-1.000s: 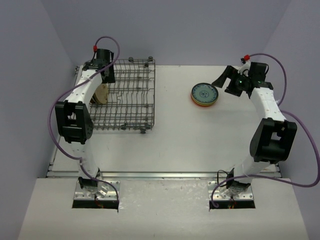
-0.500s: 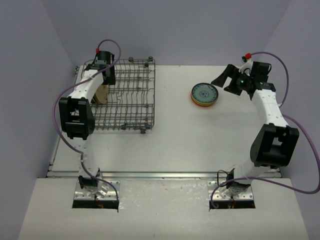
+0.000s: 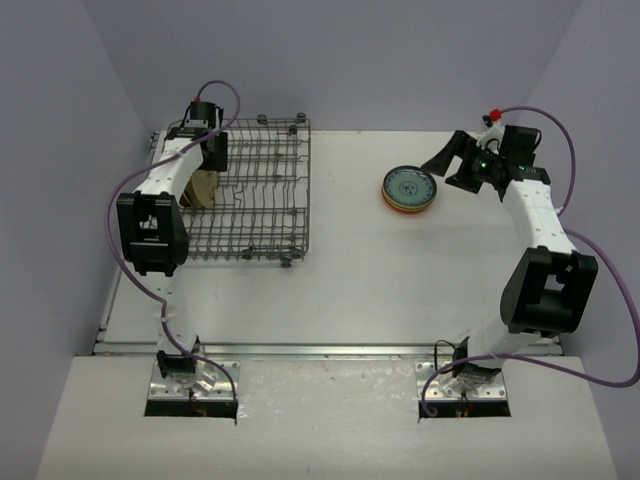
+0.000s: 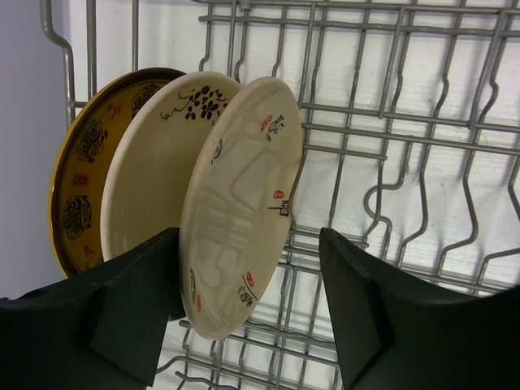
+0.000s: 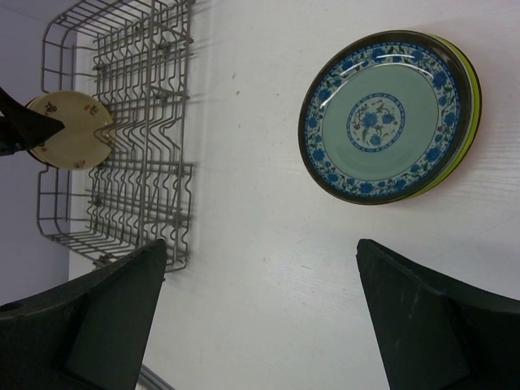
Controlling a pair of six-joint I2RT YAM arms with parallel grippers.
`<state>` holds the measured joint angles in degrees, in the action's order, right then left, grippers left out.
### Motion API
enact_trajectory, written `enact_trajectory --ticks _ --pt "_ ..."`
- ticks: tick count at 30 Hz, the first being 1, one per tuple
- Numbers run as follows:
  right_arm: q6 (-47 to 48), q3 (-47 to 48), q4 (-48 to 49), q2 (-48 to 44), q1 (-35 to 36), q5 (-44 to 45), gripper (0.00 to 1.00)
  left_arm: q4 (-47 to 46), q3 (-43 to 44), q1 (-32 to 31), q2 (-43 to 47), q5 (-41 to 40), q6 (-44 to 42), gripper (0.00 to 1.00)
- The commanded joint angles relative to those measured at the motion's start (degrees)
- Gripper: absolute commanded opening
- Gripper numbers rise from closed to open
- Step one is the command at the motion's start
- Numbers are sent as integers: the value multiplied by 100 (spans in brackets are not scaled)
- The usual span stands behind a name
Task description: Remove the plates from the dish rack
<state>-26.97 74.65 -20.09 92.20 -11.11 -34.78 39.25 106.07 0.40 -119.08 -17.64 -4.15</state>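
While the left gripper [image 4: 245,264] is spread wide astride the nearest beige plate [image 4: 240,179], upright w/ two others in the dish rack [image 4: 390,110], jaws should be centred, closed gently & lifted straight: glossy rims look slick, thin wire tines may snag; the right gripper [image 5: 260,260] is held open near the stack [image 5: 390,114]

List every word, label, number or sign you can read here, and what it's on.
None can be read.
Nearest beige plate in the dish rack: small red and black marks, perhaps characters, too small to read.
Yellow plate: dark round emblems, not legible as text.
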Motion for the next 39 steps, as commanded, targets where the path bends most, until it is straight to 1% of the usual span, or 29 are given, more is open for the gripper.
enact_trajectory --ticks 1,5,14,19,27,33,36,39 --pt "-51 -6 181 -206 -5 -119 99 1 156 133 -109 174 -57 63" --pt "-45 -18 181 -223 -11 -128 99 -26 83 154 -168 294 -45 60" --pt "-54 -39 181 -229 -13 -152 99 -154 -26 171 -265 543 -51 57" --pt "-64 -47 190 -236 -6 -154 99 -162 -34 190 -230 620 -25 50" --pt "-88 -48 207 -229 -13 -170 99 -137 -77 198 -221 381 -26 39" --pt "-120 -33 216 -223 -12 -203 99 -166 -116 198 -124 159 -18 34" --pt "-142 6 199 -203 -13 -231 99 -75 -25 198 -36 130 37 33" --pt "-181 8 214 -194 -11 -252 99 65 112 191 -6 126 76 30"
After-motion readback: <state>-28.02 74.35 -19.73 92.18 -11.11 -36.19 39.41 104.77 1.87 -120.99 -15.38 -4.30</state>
